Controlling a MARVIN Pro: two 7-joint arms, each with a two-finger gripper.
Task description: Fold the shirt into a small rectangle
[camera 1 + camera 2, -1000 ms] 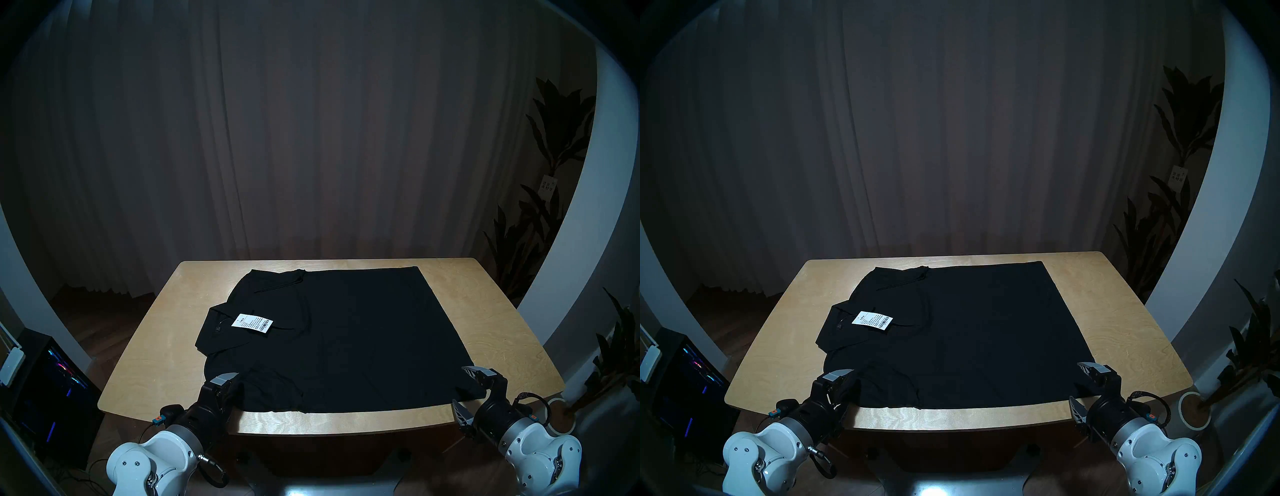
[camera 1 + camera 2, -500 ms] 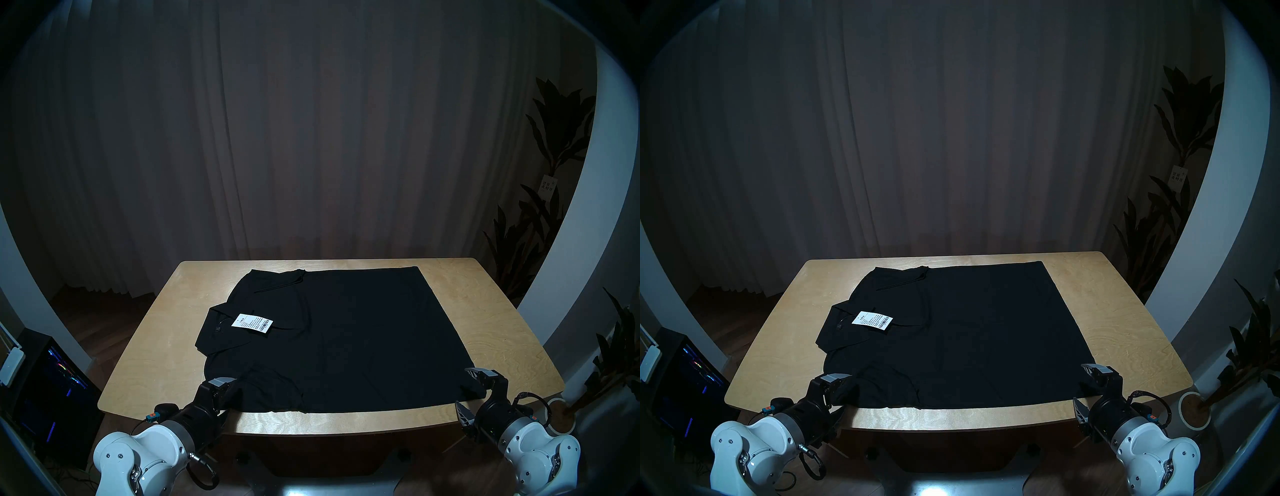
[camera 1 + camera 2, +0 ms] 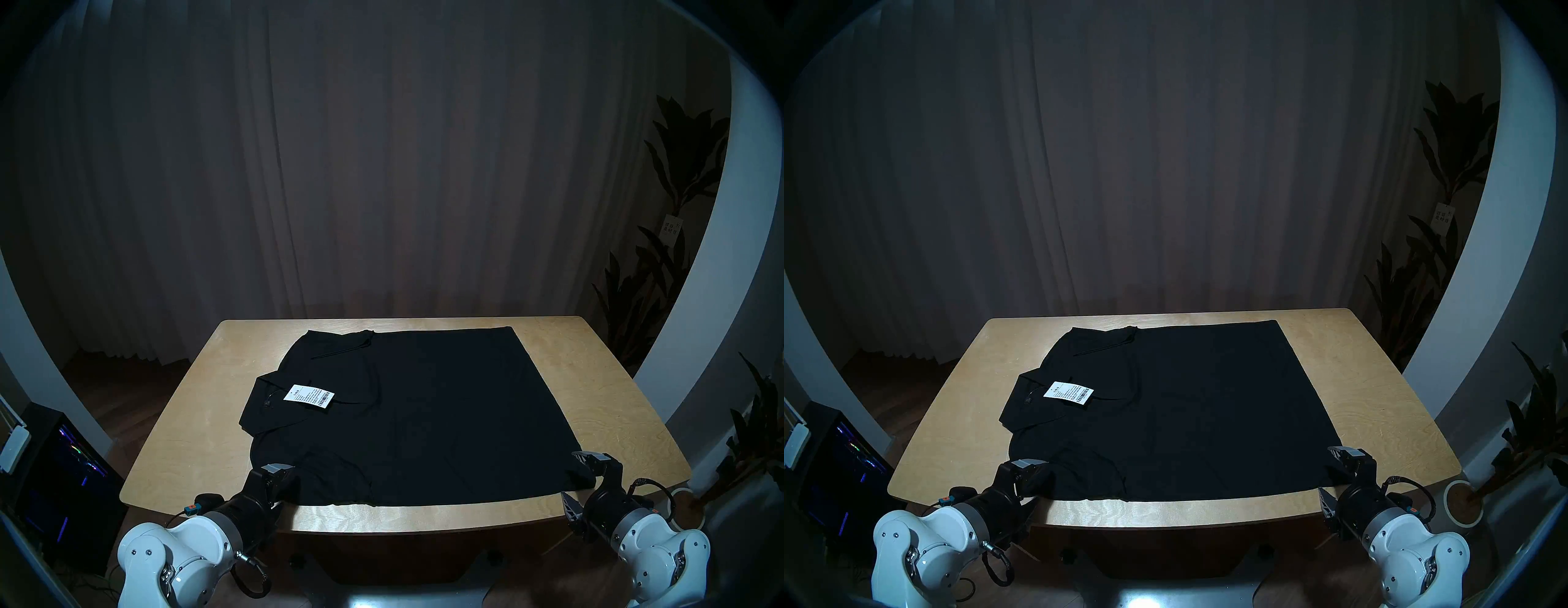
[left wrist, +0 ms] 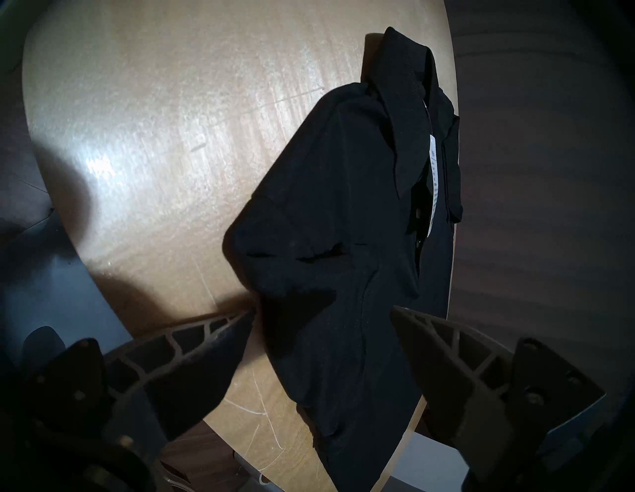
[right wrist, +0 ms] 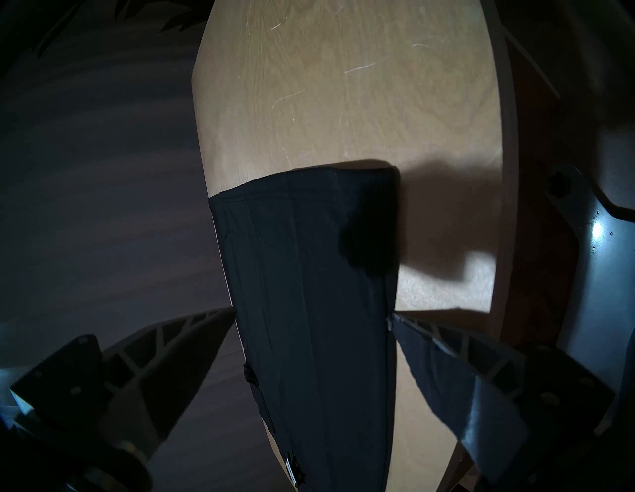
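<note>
The shirt (image 3: 415,407) is soft black cloth, matt, w/ a white paper tag (image 3: 309,395). The desk (image 3: 594,382) is pale wood, smooth & a bit shiny, w/ thin scratches near its front edge. Claw fingers (image 4: 192,347) look like dull grey plastic.

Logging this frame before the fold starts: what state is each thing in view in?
Black soft-fabric short-sleeved shirt: spread flat, unfolded, collar toward the robot's left.
White printed paper tag: lying exposed on the shirt by the collar.
Light wooden table: bearing the shirt.
Left hand: open, fingers astride the shirt's near-left corner.
Right hand: open, fingers astride the near-right corner.
</note>
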